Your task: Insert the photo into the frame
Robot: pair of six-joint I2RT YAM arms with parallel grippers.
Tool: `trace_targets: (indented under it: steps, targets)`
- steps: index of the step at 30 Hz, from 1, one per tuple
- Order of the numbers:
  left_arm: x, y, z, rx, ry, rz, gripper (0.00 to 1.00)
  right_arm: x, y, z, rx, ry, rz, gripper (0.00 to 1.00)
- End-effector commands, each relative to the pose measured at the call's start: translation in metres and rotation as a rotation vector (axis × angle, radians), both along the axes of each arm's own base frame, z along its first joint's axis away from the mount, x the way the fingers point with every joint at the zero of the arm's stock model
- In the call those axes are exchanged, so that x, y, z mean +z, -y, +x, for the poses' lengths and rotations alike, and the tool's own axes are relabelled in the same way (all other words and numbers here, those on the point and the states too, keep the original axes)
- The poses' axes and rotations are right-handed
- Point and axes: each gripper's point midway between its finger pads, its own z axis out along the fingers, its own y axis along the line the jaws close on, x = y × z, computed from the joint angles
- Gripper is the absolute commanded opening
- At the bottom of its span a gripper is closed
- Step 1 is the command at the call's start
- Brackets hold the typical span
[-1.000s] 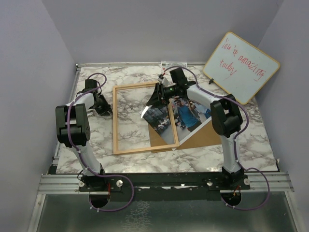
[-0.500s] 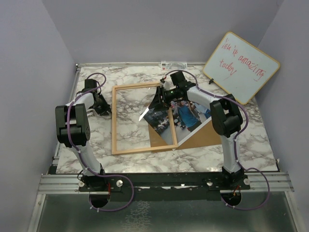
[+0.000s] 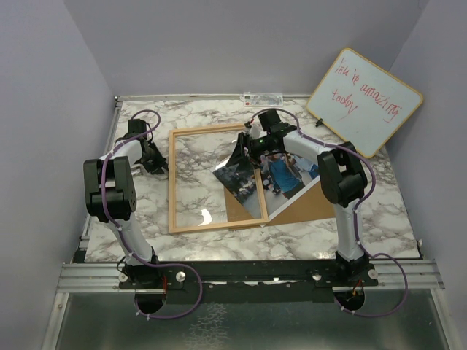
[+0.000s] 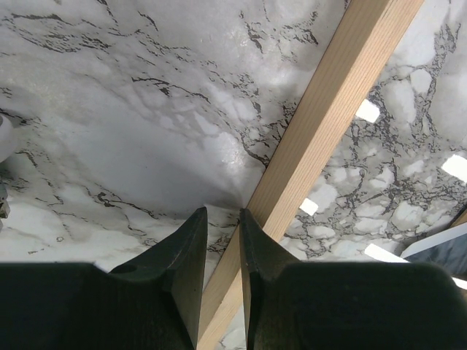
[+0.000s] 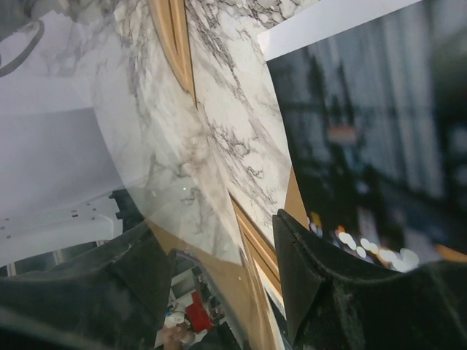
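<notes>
Photo, a white-bordered street scene with a figure in a blue shirt, lies right of the table's middle. The only writing that can be read sits on the wood-edged whiteboard propped at the far right, where red handwriting seems to say "life is amazing today". A small white strip at the far table edge bears marks too small to read. The photo rests partly on a brown backing board and reaches left under the frame, whose right rail crosses it in the top view; the frame lies on top. The right gripper hovers at the photo's far left corner. In its wrist view its fingers stand wide apart with nothing clamped, the frame rail and pane between them and the dark print just beside the right-hand finger. Whether they touch cannot be told. The left gripper is well apart from the photo, at the frame's left rail. Its fingertips are drawn almost together, leaving a thin slit over the rail's edge on the marble table.
</notes>
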Motion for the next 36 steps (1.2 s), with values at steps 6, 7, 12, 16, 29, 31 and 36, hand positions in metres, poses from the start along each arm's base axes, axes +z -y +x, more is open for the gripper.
trace_targets:
  steps: [6,7,12,16,29,31,36]
  targets:
    - [-0.006,-0.006,-0.002,0.001,-0.027,0.034,0.26,-0.003,0.010,-0.004,-0.009,0.007,-0.054,0.65]
    - [-0.007,-0.006,-0.002,0.001,-0.029,0.034,0.26,-0.003,0.010,-0.004,-0.007,0.007,-0.055,0.65]
    - [-0.008,-0.006,-0.002,0.001,-0.031,0.033,0.26,-0.003,0.008,-0.002,0.005,0.012,-0.045,0.66]
    - [-0.007,-0.006,-0.002,0.001,-0.031,0.034,0.26,-0.006,0.008,0.000,0.016,0.009,-0.056,0.66]
    - [-0.007,-0.005,-0.002,0.001,-0.031,0.031,0.26,-0.012,0.014,0.004,-0.009,0.015,-0.129,0.83]
    - [-0.007,-0.006,-0.002,0.000,-0.030,0.032,0.26,-0.015,0.016,0.005,-0.021,0.017,-0.145,0.84]
    - [-0.008,-0.006,-0.003,0.000,-0.033,0.032,0.26,-0.017,0.021,0.009,-0.055,0.026,-0.189,0.85]
